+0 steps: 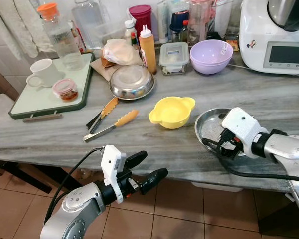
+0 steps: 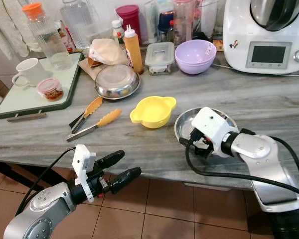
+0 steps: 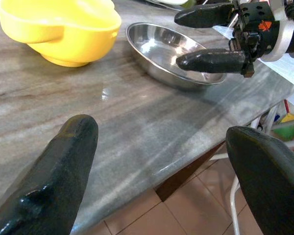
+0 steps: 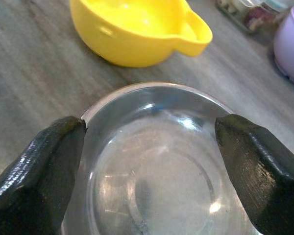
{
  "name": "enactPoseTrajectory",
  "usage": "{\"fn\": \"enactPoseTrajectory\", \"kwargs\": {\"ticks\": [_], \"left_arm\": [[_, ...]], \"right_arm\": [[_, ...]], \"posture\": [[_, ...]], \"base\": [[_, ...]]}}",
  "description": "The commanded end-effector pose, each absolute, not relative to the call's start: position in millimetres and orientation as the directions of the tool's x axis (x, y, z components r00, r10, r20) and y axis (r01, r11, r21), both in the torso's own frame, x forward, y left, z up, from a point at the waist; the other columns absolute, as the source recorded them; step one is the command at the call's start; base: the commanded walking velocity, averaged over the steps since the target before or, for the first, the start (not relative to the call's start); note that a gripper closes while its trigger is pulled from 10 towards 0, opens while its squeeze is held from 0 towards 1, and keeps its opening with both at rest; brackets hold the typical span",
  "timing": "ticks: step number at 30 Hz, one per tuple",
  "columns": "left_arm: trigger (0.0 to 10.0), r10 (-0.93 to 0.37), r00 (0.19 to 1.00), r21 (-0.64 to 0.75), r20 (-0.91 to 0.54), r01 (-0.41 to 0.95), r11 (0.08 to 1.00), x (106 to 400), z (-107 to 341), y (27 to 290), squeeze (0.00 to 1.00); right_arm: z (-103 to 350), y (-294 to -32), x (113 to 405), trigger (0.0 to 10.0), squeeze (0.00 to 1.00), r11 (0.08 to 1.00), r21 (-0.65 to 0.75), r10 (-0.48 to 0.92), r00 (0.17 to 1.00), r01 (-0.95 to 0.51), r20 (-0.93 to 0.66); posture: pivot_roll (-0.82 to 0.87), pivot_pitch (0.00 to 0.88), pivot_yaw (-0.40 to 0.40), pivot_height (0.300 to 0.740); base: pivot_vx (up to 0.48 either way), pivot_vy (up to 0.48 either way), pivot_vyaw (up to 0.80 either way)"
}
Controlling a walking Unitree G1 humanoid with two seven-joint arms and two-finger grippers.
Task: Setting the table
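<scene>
A shallow steel bowl (image 1: 209,124) sits on the grey marble counter (image 1: 139,144), close to its front edge on the right. My right gripper (image 1: 224,147) hovers at the bowl's near rim, open, and its fingers (image 4: 39,181) are spread less wide than the bowl (image 4: 157,166). Just left of the steel bowl stands a yellow bowl with two handles (image 1: 172,112). My left gripper (image 1: 154,163) is open and empty, in front of the counter edge and a little above it, over the tiled floor.
Orange-tipped tongs (image 1: 109,119) lie left of the yellow bowl. Behind them are a second steel bowl (image 1: 132,82), a sauce bottle (image 1: 147,49), a lidded container (image 1: 174,57) and a purple bowl (image 1: 211,56). A tray (image 1: 25,102) with a mug (image 1: 44,73) stands far left, and a white kitchen machine (image 1: 276,35) at the back right.
</scene>
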State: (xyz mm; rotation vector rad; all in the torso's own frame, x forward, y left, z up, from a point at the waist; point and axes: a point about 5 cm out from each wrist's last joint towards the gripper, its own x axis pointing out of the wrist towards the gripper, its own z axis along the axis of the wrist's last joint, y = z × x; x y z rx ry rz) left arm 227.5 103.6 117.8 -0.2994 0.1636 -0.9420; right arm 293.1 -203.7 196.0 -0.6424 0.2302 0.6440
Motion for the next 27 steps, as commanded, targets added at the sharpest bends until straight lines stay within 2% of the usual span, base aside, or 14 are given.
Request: {"fn": "enactPoseTrajectory", "kwargs": {"ticks": [1, 5, 15, 17, 19, 27], "left_arm": [[10.0, -0.818, 0.575, -0.317, -0.025, 0.771, 0.552, 228, 117, 106, 0.0], [10.0, -0.819, 0.573, -0.32, -0.025, 0.772, 0.55, 228, 117, 106, 0.0], [10.0, -0.824, 0.566, -0.322, -0.024, 0.776, 0.542, 227, 116, 104, 0.0], [10.0, -0.826, 0.562, -0.317, -0.031, 0.779, 0.542, 226, 116, 105, 0.0], [10.0, -0.831, 0.554, -0.303, -0.044, 0.785, 0.54, 225, 114, 106, 0.0], [10.0, -0.841, 0.533, -0.25, -0.091, 0.805, 0.538, 225, 110, 118, 0.0]], "right_arm": [[207, -204, 296, 10.0, 1.0, 0.636, -0.492, 0.486, 0.804, -0.594, -0.342], [202, -214, 295, 10.0, 1.0, 0.603, -0.537, 0.434, 0.808, -0.59, -0.399], [177, -232, 292, 10.0, 0.87, 0.583, -0.552, 0.315, 0.792, -0.596, -0.524], [165, -230, 291, 10.0, 0.82, 0.577, -0.529, 0.32, 0.768, -0.622, -0.554], [158, -225, 292, 10.0, 0.8, 0.58, -0.506, 0.344, 0.755, -0.638, -0.558], [146, -215, 302, 10.0, 0.81, 0.593, -0.466, 0.387, 0.74, -0.657, -0.551]], "posture": [[-0.24, 0.12, 0.161, 0.74], [-0.24, 0.123, 0.162, 0.74], [-0.24, 0.127, 0.159, 0.74], [-0.24, 0.129, 0.154, 0.74], [-0.23, 0.13, 0.151, 0.74], [-0.22, 0.13, 0.141, 0.74]], "base": [[0.0, 0.0, 0.0], [0.0, 0.0, 0.0], [0.0, 0.0, 0.0], [0.0, 0.0, 0.0], [0.0, 0.0, 0.0], [0.0, 0.0, 0.0]]}}
